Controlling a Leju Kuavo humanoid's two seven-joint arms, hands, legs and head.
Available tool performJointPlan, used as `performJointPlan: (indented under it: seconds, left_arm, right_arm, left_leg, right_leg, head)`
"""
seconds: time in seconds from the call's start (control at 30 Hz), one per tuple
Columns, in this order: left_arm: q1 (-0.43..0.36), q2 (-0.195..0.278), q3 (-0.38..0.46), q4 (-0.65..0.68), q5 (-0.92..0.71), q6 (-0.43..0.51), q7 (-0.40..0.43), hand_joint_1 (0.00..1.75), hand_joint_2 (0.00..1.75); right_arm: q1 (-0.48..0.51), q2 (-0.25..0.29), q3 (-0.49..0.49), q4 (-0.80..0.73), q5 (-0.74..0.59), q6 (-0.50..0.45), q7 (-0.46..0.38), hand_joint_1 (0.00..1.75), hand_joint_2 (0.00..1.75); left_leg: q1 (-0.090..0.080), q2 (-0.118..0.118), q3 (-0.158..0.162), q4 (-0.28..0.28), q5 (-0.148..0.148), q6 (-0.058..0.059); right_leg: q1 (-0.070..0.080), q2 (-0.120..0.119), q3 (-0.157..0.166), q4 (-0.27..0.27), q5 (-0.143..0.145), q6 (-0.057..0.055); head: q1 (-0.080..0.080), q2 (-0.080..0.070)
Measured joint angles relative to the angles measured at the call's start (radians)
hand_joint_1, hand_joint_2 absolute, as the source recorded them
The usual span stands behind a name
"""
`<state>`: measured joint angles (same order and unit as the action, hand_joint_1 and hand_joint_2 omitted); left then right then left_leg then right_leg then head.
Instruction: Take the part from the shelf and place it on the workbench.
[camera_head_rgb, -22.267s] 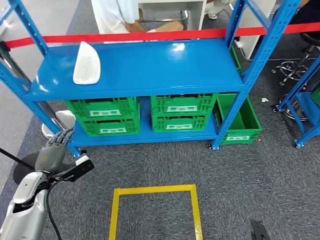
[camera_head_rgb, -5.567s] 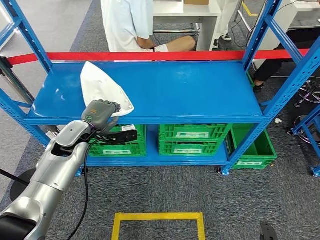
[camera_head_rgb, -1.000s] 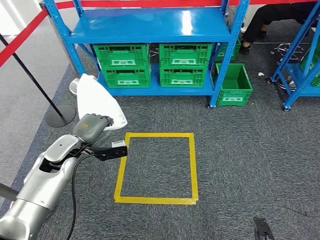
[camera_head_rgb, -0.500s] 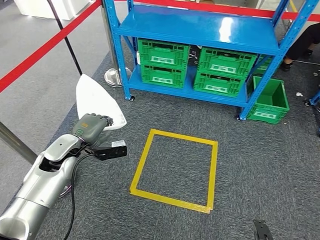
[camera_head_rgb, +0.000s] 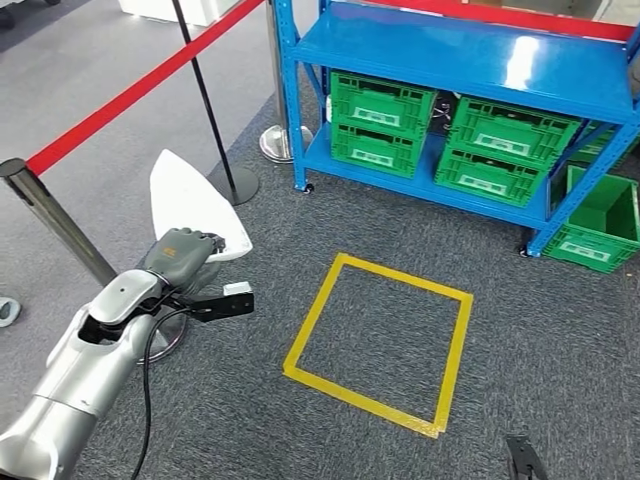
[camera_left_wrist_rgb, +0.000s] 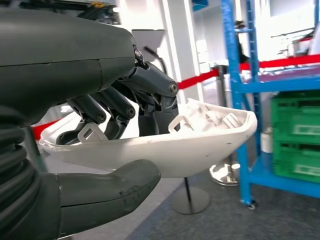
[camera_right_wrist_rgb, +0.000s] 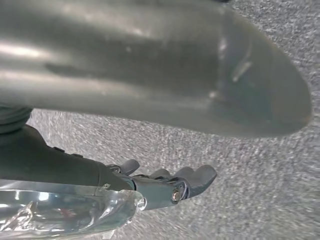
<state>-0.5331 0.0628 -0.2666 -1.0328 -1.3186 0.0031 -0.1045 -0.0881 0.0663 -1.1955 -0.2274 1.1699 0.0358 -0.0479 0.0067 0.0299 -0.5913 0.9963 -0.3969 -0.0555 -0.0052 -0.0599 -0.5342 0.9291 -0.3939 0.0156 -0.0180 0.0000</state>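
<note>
Head view: blue shelf (camera_head_rgb: 468, 60) beside the carried white part (camera_head_rgb: 192, 205).
Left hand (camera_head_rgb: 181, 258) clamps the part's rim, thumb beneath, clear of the shelf; right hand (camera_right_wrist_rgb: 166, 185) hangs loosely open, empty. Keep it level while seeking the workbench.

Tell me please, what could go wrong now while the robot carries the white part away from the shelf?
1. The left robot hand holds the white part by one end only, so the long free end could tilt or slip out while walking.
2. A barrier post and the red rope stand close beside the part; a turn that way might knock it against them.
</note>
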Motion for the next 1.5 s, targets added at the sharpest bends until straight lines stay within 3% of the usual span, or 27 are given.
performJointPlan:
  seconds: [0.07, 0.13, 0.2, 0.23, 0.3, 0.37, 0.4, 0.43, 0.5, 0.53, 0.6, 0.67, 0.7, 0.77, 0.83, 0.87, 0.9, 0.97, 1.03, 1.1, 1.17, 1.23, 1.3, 1.37, 1.4, 1.43, 1.5]
  left_arm:
    - [-0.007, 0.0, -0.001, 0.001, 0.001, 0.0, 0.0, 1.75, 1.75]
    - [-0.008, 0.001, -0.003, 0.003, 0.003, 0.001, 0.0, 1.75, 1.75]
    - [-0.008, 0.003, -0.004, 0.005, 0.008, 0.0, 0.0, 1.75, 1.75]
    - [-0.009, 0.003, -0.004, 0.006, 0.01, 0.0, 0.001, 1.75, 1.75]
    - [-0.009, 0.0, -0.004, 0.008, 0.012, 0.0, 0.001, 1.75, 1.75]
    - [-0.004, -0.001, -0.006, 0.01, 0.014, -0.001, 0.001, 1.75, 1.75]
    - [-0.002, -0.001, -0.006, 0.011, 0.015, -0.001, 0.001, 1.75, 1.75]
    - [-0.001, -0.002, -0.006, 0.012, 0.017, -0.001, 0.001, 1.75, 1.75]
    - [-0.002, -0.002, -0.006, 0.012, 0.025, -0.001, 0.001, 1.75, 1.75]
    - [-0.002, -0.003, -0.006, 0.012, 0.028, -0.001, 0.001, 1.75, 1.75]
    - [-0.001, -0.004, -0.006, 0.012, 0.03, 0.0, 0.003, 1.75, 1.75]
    - [0.002, -0.004, -0.005, 0.012, 0.027, 0.003, 0.006, 1.75, 1.75]
    - [0.003, -0.003, -0.005, 0.011, 0.026, 0.004, 0.006, 1.75, 1.75]
    - [0.003, -0.002, -0.005, 0.009, 0.022, 0.008, 0.006, 1.75, 1.75]
    - [0.007, -0.003, -0.005, 0.009, 0.018, 0.01, 0.006, 1.75, 1.75]
    - [0.01, -0.004, -0.005, 0.009, 0.016, 0.011, 0.006, 1.75, 1.75]
    - [0.013, -0.003, -0.005, 0.009, 0.013, 0.011, 0.006, 1.75, 1.75]
    - [0.015, -0.003, -0.005, 0.008, 0.011, 0.012, 0.007, 1.75, 1.75]
    - [0.01, -0.003, -0.005, 0.004, 0.011, 0.015, 0.007, 1.75, 1.75]
    - [0.006, -0.005, -0.005, 0.002, 0.011, 0.017, 0.007, 1.75, 1.75]
    - [0.009, -0.004, -0.005, 0.001, 0.011, 0.017, 0.007, 1.75, 1.75]
    - [0.011, -0.002, -0.005, 0.001, 0.011, 0.017, 0.007, 1.75, 1.75]
    - [0.01, -0.002, -0.004, 0.001, 0.013, 0.017, 0.007, 1.75, 1.75]
    - [0.015, -0.003, -0.004, 0.001, 0.025, 0.013, 0.002, 1.75, 1.75]
    - [0.019, -0.004, -0.004, 0.001, 0.038, 0.009, -0.004, 1.75, 1.75]
    - [0.021, -0.004, -0.003, 0.002, 0.053, 0.003, -0.012, 1.75, 1.75]
    - [0.022, -0.005, -0.001, 0.003, 0.079, -0.004, -0.027, 1.75, 1.75]
  right_arm:
    - [0.0, 0.0, 0.0, 0.0, 0.0, 0.002, 0.001, 0.0, 0.0]
    - [-0.001, 0.0, 0.0, 0.0, 0.0, 0.004, 0.001, 0.0, 0.0]
    - [-0.003, 0.0, 0.0, 0.0, 0.0, 0.007, 0.0, 0.0, 0.0]
    - [-0.003, 0.0, 0.0, 0.0, 0.0, 0.008, -0.001, 0.0, 0.0]
    - [-0.001, 0.0, 0.0, 0.0, 0.0, 0.009, -0.001, 0.0, 0.0]
    - [0.002, 0.0, 0.0, 0.0, 0.0, 0.01, 0.0, 0.0, 0.0]
    - [0.003, 0.0, 0.0, 0.0, 0.0, 0.01, 0.0, 0.0, 0.0]
    - [0.003, 0.0, 0.0, 0.0, 0.0, 0.01, 0.001, 0.0, 0.0]
    - [0.003, 0.0, 0.0, 0.0, 0.0, 0.01, 0.001, 0.0, 0.0]
    - [0.003, 0.0, 0.001, 0.0, 0.001, 0.01, 0.002, 0.0, 0.0]
    - [0.003, 0.0, 0.001, 0.0, 0.002, 0.01, 0.003, 0.0, 0.0]
    - [0.002, 0.0, 0.001, 0.0, 0.004, 0.01, 0.003, 0.0, 0.0]
    - [0.002, 0.0, 0.001, 0.0, 0.004, 0.01, 0.002, 0.0, 0.0]
    - [0.002, 0.0, 0.001, 0.0, 0.006, 0.01, 0.0, 0.0, 0.0]
    - [0.002, 0.0, 0.001, 0.0, 0.006, 0.01, 0.0, 0.0, 0.0]
    - [0.002, 0.0, 0.0, 0.0, 0.006, 0.01, 0.0, 0.0, 0.0]
    - [0.002, 0.001, 0.001, 0.0, 0.007, 0.01, 0.0, 0.0, 0.0]
    - [0.002, 0.001, 0.001, 0.0, 0.007, 0.011, 0.0, 0.0, 0.0]
    - [0.002, 0.001, 0.001, 0.0, 0.008, 0.011, -0.001, 0.0, 0.0]
    - [0.004, 0.0, 0.001, 0.0, 0.009, 0.012, -0.001, 0.0, 0.0]
    - [0.004, 0.001, 0.001, 0.0, 0.011, 0.013, -0.002, 0.0, 0.0]
    - [0.002, 0.001, 0.001, 0.0, 0.012, 0.014, -0.003, 0.0, 0.0]
    - [0.004, 0.001, 0.002, 0.0, 0.013, 0.014, -0.004, 0.0, 0.0]
    - [0.005, 0.001, 0.002, 0.0, 0.015, 0.015, -0.004, 0.0, 0.0]
    - [0.005, 0.002, 0.002, 0.0, 0.015, 0.016, -0.003, 0.0, 0.0]
    - [0.005, 0.002, 0.002, 0.0, 0.015, 0.018, -0.002, 0.0, 0.0]
    - [0.005, 0.002, 0.002, 0.0, 0.015, 0.024, -0.001, 0.0, 0.0]
  left_leg:
    - [-0.004, 0.026, 0.045, -0.086, 0.023, 0.013]
    - [-0.006, 0.01, 0.045, -0.097, 0.025, 0.029]
    - [-0.004, -0.006, 0.043, -0.1, 0.029, 0.042]
    - [-0.002, -0.014, 0.044, -0.102, 0.032, 0.048]
    - [-0.001, -0.029, 0.043, -0.102, 0.033, 0.054]
    - [-0.001, -0.045, 0.044, -0.102, 0.033, 0.055]
    - [-0.001, -0.054, 0.044, -0.102, 0.032, 0.055]
    - [0.0, -0.062, 0.046, -0.102, 0.032, 0.054]
    - [0.003, -0.078, 0.049, -0.101, 0.029, 0.047]
    - [0.003, -0.085, 0.048, -0.1, 0.029, 0.042]
    - [0.004, -0.097, 0.043, -0.101, 0.032, 0.029]
    - [0.005, -0.101, 0.04, -0.102, 0.032, 0.018]
    - [0.004, -0.092, 0.033, -0.088, 0.021, 0.014]
    - [0.002, -0.063, -0.014, 0.006, -0.033, 0.006]
    - [0.001, -0.049, -0.09, 0.156, -0.097, 0.002]
    - [0.001, -0.048, -0.117, 0.206, -0.109, 0.002]
    - [0.001, -0.048, -0.125, 0.219, -0.101, 0.004]
    - [-0.003, -0.039, -0.085, 0.135, -0.041, 0.013]
    - [-0.013, 0.008, -0.008, -0.011, 0.018, 0.026]
    - [-0.021, 0.037, 0.034, -0.092, 0.035, 0.036]
    - [-0.019, 0.017, 0.037, -0.103, 0.037, 0.044]
    - [-0.015, -0.004, 0.037, -0.107, 0.041, 0.053]
    - [-0.012, -0.025, 0.038, -0.108, 0.043, 0.059]
    - [-0.011, -0.048, 0.038, -0.108, 0.044, 0.06]
    - [-0.009, -0.06, 0.039, -0.108, 0.044, 0.06]
    - [-0.007, -0.072, 0.04, -0.108, 0.044, 0.059]
    - [-0.001, -0.096, 0.044, -0.108, 0.043, 0.053]
  right_leg:
    - [0.005, -0.016, -0.001, 0.003, -0.003, 0.012]
    - [0.005, -0.032, -0.001, 0.002, -0.003, 0.024]
    - [0.0, -0.017, -0.011, 0.025, -0.024, 0.034]
    - [-0.001, 0.003, -0.03, 0.067, -0.05, 0.038]
    - [-0.003, 0.044, -0.098, 0.213, -0.118, 0.043]
    - [-0.003, 0.057, -0.158, 0.325, -0.147, 0.044]
    - [-0.003, 0.058, -0.163, 0.323, -0.131, 0.044]
    - [-0.004, 0.06, -0.148, 0.279, -0.097, 0.044]
    - [-0.007, 0.083, -0.079, 0.127, -0.019, 0.042]
    - [-0.009, 0.097, -0.048, 0.063, 0.003, 0.04]
    - [-0.009, 0.111, -0.022, 0.012, 0.01, 0.034]
    - [-0.009, 0.1, -0.021, 0.01, 0.01, 0.023]
    - [-0.01, 0.093, -0.019, 0.008, 0.011, 0.016]
    - [-0.012, 0.077, -0.016, 0.004, 0.012, 0.004]
    - [-0.011, 0.062, -0.016, 0.004, 0.011, -0.001]
    - [-0.01, 0.055, -0.016, 0.004, 0.01, -0.002]
    - [-0.009, 0.049, -0.016, 0.004, 0.01, -0.003]
    - [-0.007, 0.035, -0.013, 0.004, 0.009, -0.002]
    - [-0.002, 0.023, -0.01, 0.006, 0.004, 0.003]
    - [0.004, 0.007, -0.009, 0.007, 0.0, 0.012]
    - [0.005, -0.008, -0.008, 0.005, -0.004, 0.022]
    - [0.003, 0.01, -0.022, 0.043, -0.036, 0.032]
    - [0.002, 0.045, -0.075, 0.168, -0.103, 0.037]
    - [0.002, 0.056, -0.141, 0.304, -0.151, 0.039]
    - [0.002, 0.057, -0.155, 0.325, -0.147, 0.039]
    - [0.002, 0.059, -0.149, 0.302, -0.124, 0.039]
    - [-0.003, 0.086, -0.089, 0.165, -0.044, 0.041]
  head:
    - [0.002, 0.0]
    - [0.004, 0.0]
    - [0.007, 0.0]
    - [0.01, 0.0]
    - [0.016, 0.0]
    - [0.018, 0.0]
    - [0.018, 0.0]
    - [0.018, 0.0]
    - [0.019, 0.0]
    - [0.019, 0.0]
    - [0.018, 0.0]
    - [0.018, 0.0]
    - [0.016, 0.0]
    - [0.012, 0.0]
    - [0.01, 0.0]
    - [0.009, 0.0]
    - [0.009, 0.0]
    - [0.009, 0.0]
    - [0.008, 0.0]
    - [0.01, 0.0]
    - [0.014, 0.0]
    - [0.015, 0.0]
    - [0.016, 0.0]
    - [0.017, 0.0]
    - [0.017, 0.0]
    - [0.017, 0.0]
    - [0.017, 0.0]
